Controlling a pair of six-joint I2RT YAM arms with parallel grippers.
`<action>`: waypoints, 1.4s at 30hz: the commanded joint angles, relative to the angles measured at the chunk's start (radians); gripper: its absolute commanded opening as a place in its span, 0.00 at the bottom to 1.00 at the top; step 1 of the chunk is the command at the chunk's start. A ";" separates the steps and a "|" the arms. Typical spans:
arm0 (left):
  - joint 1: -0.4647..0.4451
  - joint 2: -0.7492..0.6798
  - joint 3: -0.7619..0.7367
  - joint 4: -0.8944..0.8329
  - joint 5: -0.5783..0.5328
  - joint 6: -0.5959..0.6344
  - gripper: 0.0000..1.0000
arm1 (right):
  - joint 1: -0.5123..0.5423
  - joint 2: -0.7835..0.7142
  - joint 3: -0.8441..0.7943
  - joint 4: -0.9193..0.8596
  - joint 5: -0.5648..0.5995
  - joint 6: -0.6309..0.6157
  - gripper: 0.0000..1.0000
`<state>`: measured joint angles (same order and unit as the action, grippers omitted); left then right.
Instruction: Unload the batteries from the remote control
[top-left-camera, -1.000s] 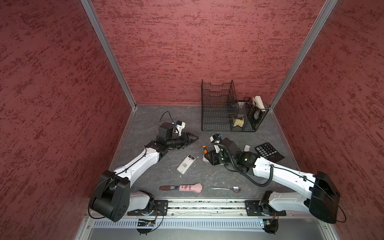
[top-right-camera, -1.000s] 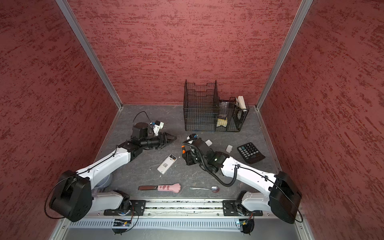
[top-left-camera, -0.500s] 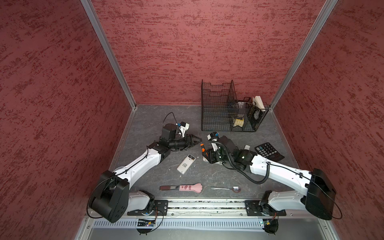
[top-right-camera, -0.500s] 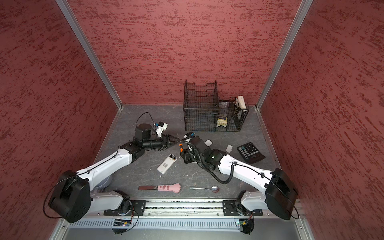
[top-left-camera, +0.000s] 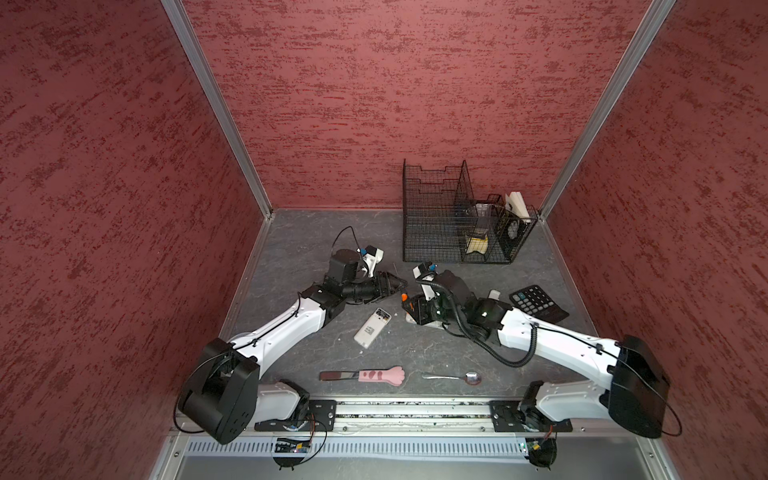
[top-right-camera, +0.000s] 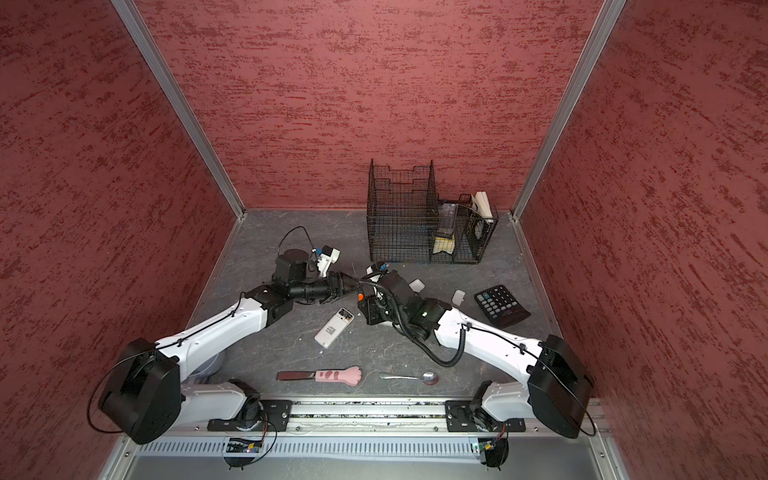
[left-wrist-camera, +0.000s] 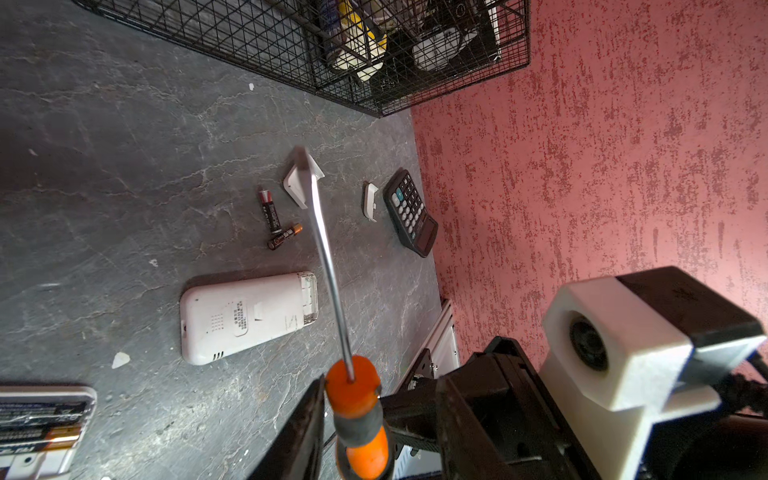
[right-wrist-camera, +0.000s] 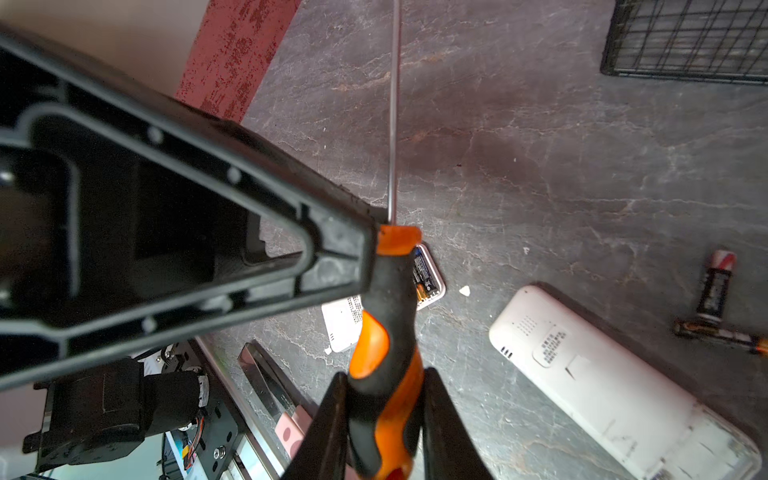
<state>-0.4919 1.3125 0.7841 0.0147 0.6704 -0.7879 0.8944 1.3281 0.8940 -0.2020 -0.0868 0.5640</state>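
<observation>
My right gripper (right-wrist-camera: 384, 374) clamps the screwdriver (right-wrist-camera: 386, 316); left gripper (top-left-camera: 398, 285), I cannot tell. 2 batteries (left-wrist-camera: 271, 212) lie out; 2 sit in a remote (top-left-camera: 370, 330).

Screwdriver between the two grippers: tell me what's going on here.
The right gripper is clamped on the orange-handled screwdriver. The left gripper has a finger resting against the top of the handle, apparently to take it over. One white remote lies emptied, with two batteries loose beside it. A second remote is still loaded, so the job looks about half done.
</observation>
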 joint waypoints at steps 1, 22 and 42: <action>-0.008 0.016 0.001 0.020 -0.016 0.022 0.42 | 0.006 0.001 0.043 0.042 -0.012 -0.006 0.03; -0.006 0.072 0.038 0.065 -0.040 0.014 0.29 | 0.006 0.015 0.041 0.049 -0.030 0.000 0.02; 0.000 0.093 0.043 0.082 -0.044 0.009 0.00 | 0.006 0.002 0.017 0.078 -0.018 0.022 0.03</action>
<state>-0.4953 1.3895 0.8158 0.0677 0.6373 -0.7887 0.8940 1.3411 0.9077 -0.1673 -0.1078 0.5713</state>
